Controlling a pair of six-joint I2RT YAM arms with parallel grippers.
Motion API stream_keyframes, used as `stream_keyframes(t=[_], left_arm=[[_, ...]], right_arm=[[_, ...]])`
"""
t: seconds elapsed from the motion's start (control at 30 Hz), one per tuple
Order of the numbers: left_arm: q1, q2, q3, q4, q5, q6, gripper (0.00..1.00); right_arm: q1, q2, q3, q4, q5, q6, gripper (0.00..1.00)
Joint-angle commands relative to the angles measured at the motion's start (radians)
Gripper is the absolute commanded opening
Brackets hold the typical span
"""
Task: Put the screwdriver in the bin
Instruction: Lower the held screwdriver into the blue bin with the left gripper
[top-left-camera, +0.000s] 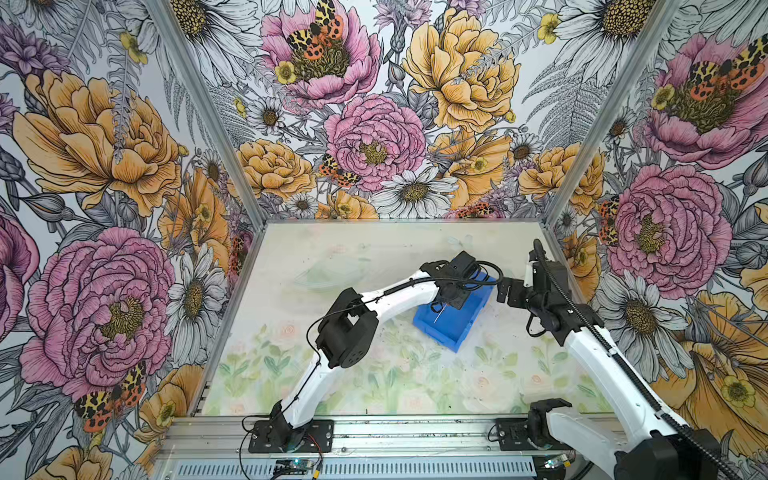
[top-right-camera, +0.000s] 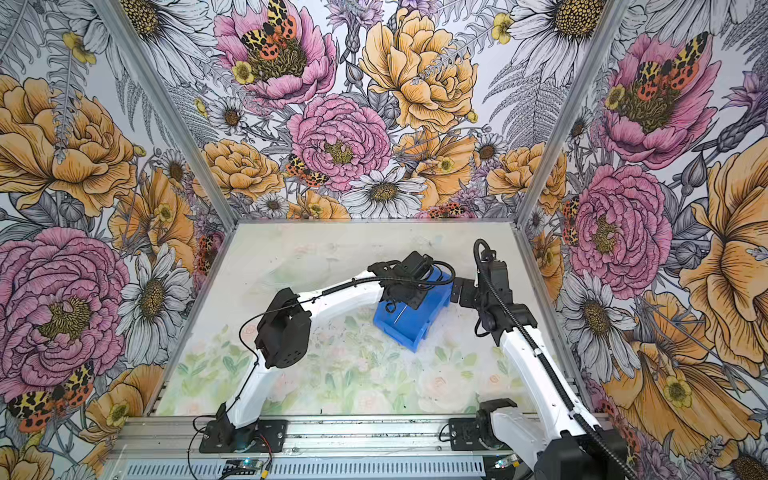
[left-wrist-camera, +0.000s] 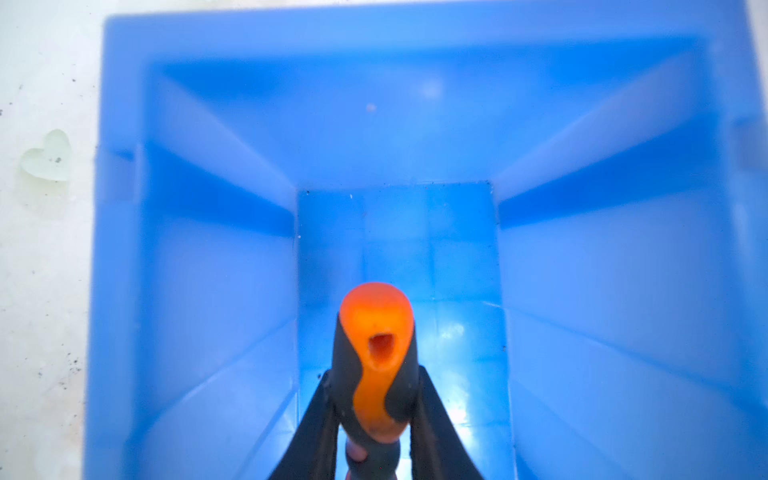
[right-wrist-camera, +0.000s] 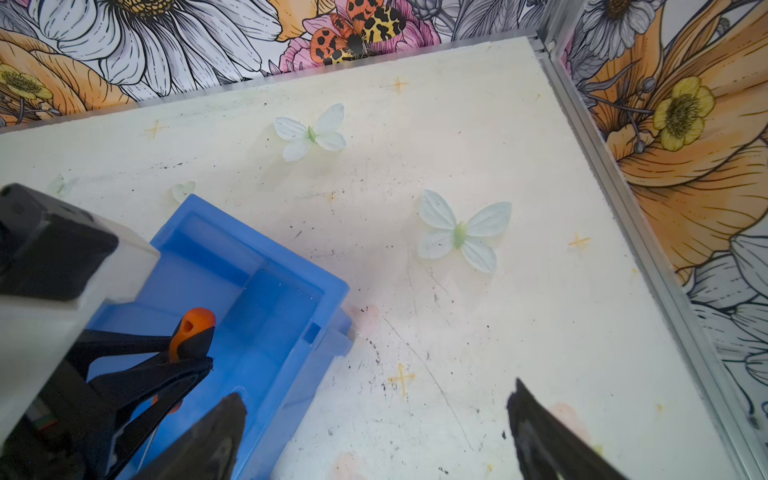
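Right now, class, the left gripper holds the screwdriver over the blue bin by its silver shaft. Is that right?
Not quite. The left gripper grips the screwdriver by its orange-and-black handle, not the silver shaft; the left wrist view shows this. It does hold it over the blue bin.

The bin (left-wrist-camera: 623, 291) is smooth blue plastic, its floor glossy with glare. The screwdriver (left-wrist-camera: 376, 353) has a matt orange-and-dark plastic handle and a thin bright metal shaft. The table (right-wrist-camera: 457, 332) is matt, scuffed and speckled; at its 6 o'clock runs a brushed metal rail (top-left-camera: 374, 432).
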Motion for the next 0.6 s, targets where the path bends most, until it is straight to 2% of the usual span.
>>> stream_keyframes(t=[0.0, 0.17, 0.4, 0.57], left_arm=[[-0.017, -0.019, 0.061, -0.043, -0.026, -0.085, 0.0], [-0.023, 0.012, 0.082, -0.061, -0.004, -0.141, 0.0], [-0.026, 0.053, 0.085, -0.06, 0.049, -0.15, 0.0], [-0.025, 0.09, 0.102, -0.061, 0.07, -0.15, 0.0]], right_arm=[[-0.015, -0.031, -0.017, -0.001, 0.022, 0.018, 0.99], [-0.023, -0.033, -0.025, -0.001, 0.028, 0.014, 1.0], [-0.06, -0.052, -0.04, -0.005, 0.121, -0.078, 1.0], [-0.068, -0.066, -0.062, -0.004, 0.131, -0.088, 0.99]])
